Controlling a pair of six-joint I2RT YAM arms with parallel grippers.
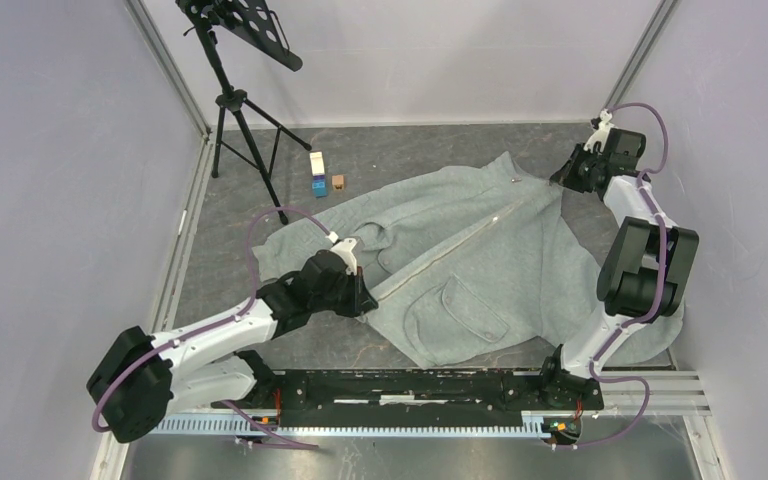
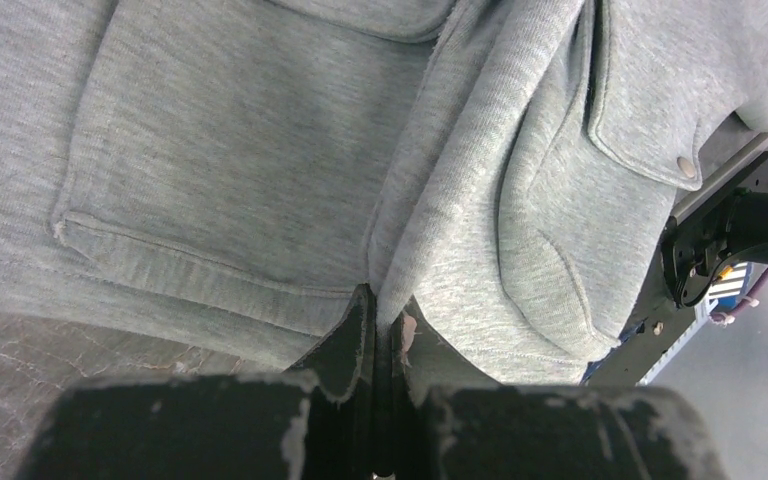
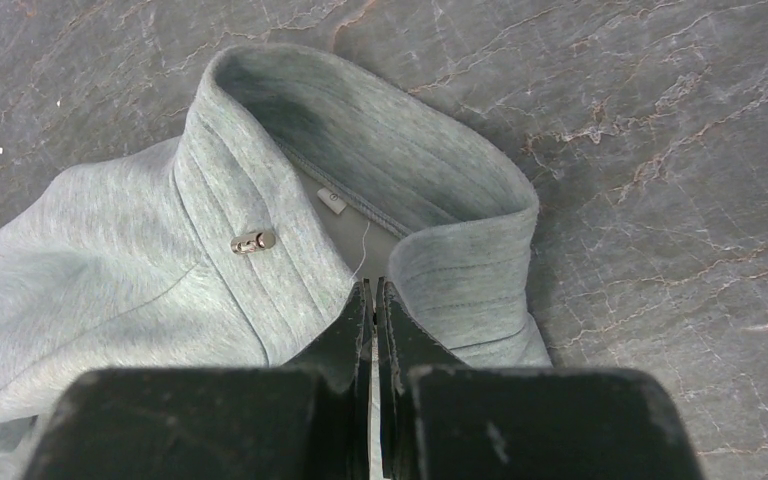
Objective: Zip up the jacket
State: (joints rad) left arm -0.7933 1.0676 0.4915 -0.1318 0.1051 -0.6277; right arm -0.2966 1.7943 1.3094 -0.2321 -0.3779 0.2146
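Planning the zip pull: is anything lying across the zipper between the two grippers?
Nothing visible. The zipper on the jacket runs bare from the left gripper to the right gripper.

Walls (image 1: 440, 50): pale grey panels, plain, on three sides.
Posts (image 1: 170, 70): metal, at both far corners.
Desk (image 1: 410, 150): dark grey, marble-veined.
Stand (image 1: 232, 100): black tripod, perforated tray, far left corner.
Blocks (image 1: 318, 186): white, blue, brown; near stand's foot.
Light: even, soft shadows.
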